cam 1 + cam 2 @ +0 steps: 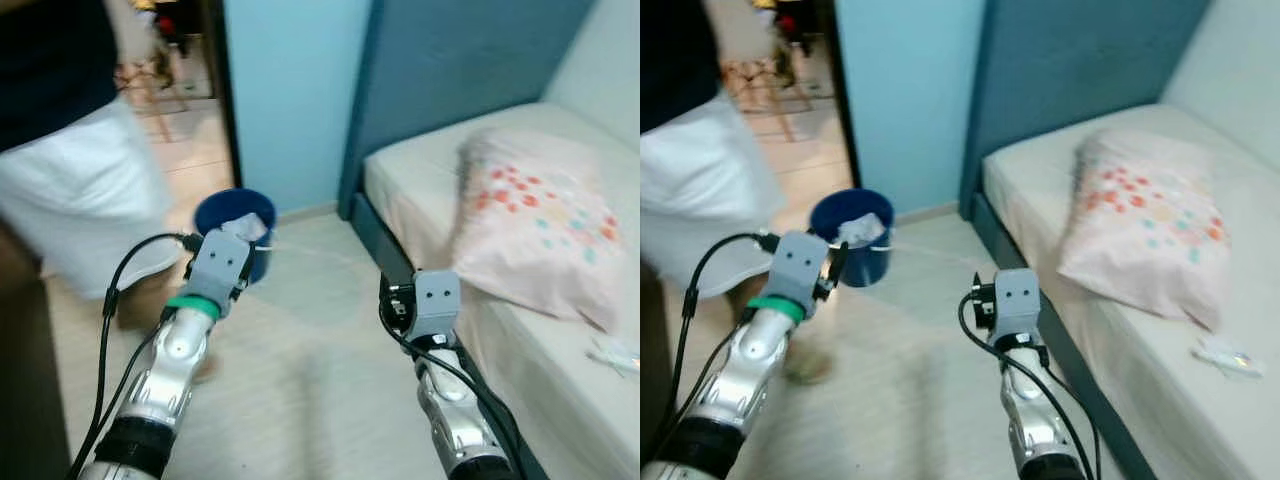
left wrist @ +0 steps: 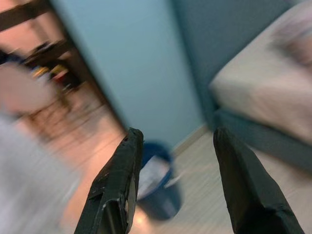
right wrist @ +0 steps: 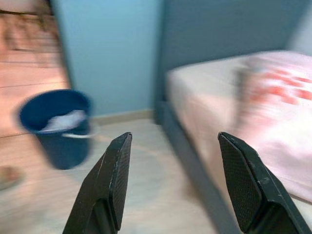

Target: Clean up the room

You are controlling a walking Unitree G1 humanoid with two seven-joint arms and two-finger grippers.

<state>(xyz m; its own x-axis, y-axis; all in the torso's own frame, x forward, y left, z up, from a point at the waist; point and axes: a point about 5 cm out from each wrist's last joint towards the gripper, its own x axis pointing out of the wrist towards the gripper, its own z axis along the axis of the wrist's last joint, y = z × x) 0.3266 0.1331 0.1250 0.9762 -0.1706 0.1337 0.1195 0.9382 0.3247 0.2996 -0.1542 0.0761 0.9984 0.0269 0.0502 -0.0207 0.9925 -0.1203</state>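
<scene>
With both the left gripper [image 2: 173,183] and right gripper [image 3: 173,183] wide open and empty, blurred motion risked striking the bucket [image 1: 235,228] or the person [image 1: 75,190] at upper left.

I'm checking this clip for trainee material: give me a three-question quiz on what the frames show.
1. True or false: the blue bucket stands on the floor near the light blue wall and has something white inside.
2. Multiple choice: the floral pillow lies on (A) the floor, (B) the bed, (C) the bucket.
3. Fill in: both the left claw and the right claw have their fingers ____, holding nothing.

Key: 1 true. 2 B. 3 open.
</scene>
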